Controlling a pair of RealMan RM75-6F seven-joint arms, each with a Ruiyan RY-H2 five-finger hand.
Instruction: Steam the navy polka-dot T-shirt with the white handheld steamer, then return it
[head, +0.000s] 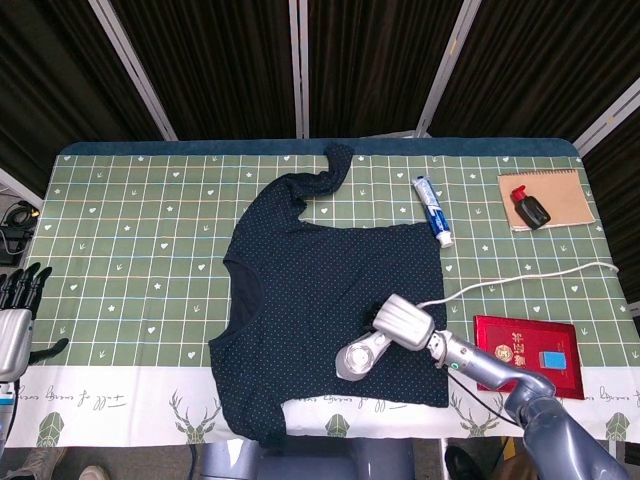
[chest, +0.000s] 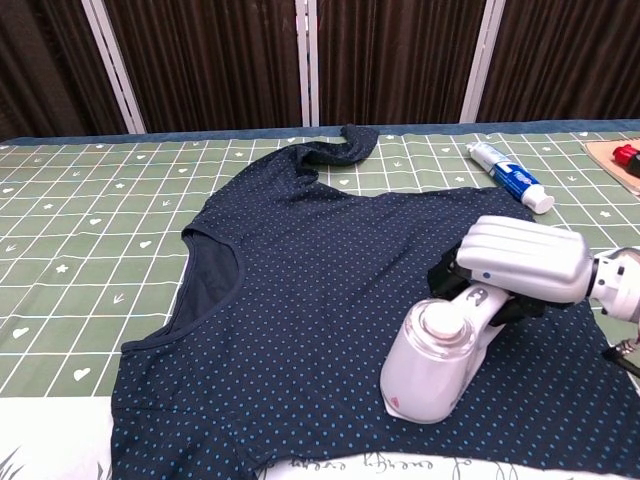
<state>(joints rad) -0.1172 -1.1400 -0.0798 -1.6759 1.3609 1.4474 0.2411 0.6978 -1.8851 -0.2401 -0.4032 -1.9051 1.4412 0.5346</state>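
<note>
— Where does the T-shirt (head: 330, 300) lie?

— Spread flat on the green checked tablecloth (head: 140, 240), neckline toward the robot's left, one sleeve curled up at the far edge. The chest view shows its pale blue dots clearly.

— And the steamer (head: 360, 357)?

— The right hand (head: 404, 322) grips its handle, fingers wrapped over the top. The white head sits low on the shirt's near right part, close to the hem (whether the face actually touches the cloth cannot be told). In the chest view the steamer (chest: 440, 358) tilts down toward the camera under the right hand (chest: 520, 262).

— Its cord (head: 530, 274)?

— A white line running from the hand across the cloth toward the table's right edge.

— The left hand (head: 18, 310)?

— At the left edge of the head view, off the table, holding nothing, dark fingers apart and pointing up.

— What else is on the table?

— A toothpaste tube (head: 432, 210) beside the shirt's far right corner, a red booklet (head: 528, 354) near the right forearm, and a black object (head: 529, 208) on a tan pad (head: 560, 195) at the far right.
</note>
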